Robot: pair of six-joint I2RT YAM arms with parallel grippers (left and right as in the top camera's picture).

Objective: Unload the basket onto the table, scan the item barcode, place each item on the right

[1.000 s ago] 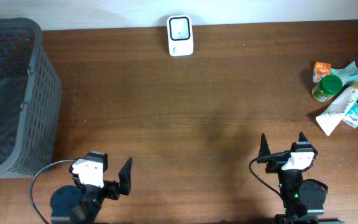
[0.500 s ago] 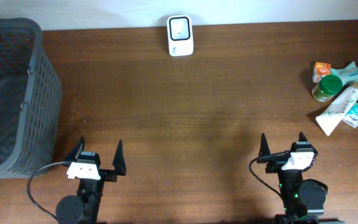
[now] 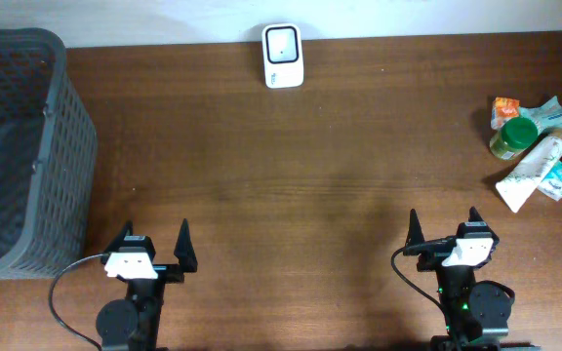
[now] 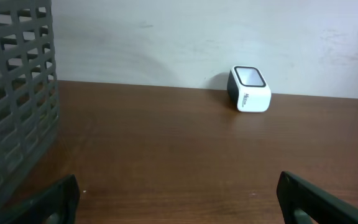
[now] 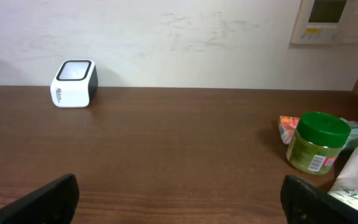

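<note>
At right edge of table (image 3: 310, 175): item pile (image 3: 537, 161), well apart from scanner (image 3: 283, 56). Left gripper (image 3: 154, 240), right gripper (image 3: 443, 224) at near edge, fingers spread wide, empty. I'd send right for green-lidded jar (image 5: 316, 144), grip clear of label, turn barcode toward scanner window.

The left claw (image 3: 156, 236) is seen spread wide, its two dark fingers (image 3: 186, 252) pointed toward the far side with the tips well apart. Nothing is held between them. The left arm (image 3: 127, 314) is folded low behind the claw, and a black cable (image 3: 59, 288) is looped at its outer side. The right claw (image 3: 443, 226) is likewise held wide, empty and aimed the same way, above the folded right arm (image 3: 476, 304). In each wrist view only the fingertips (image 4: 55, 199) are shown, set at the lower corners.
</note>
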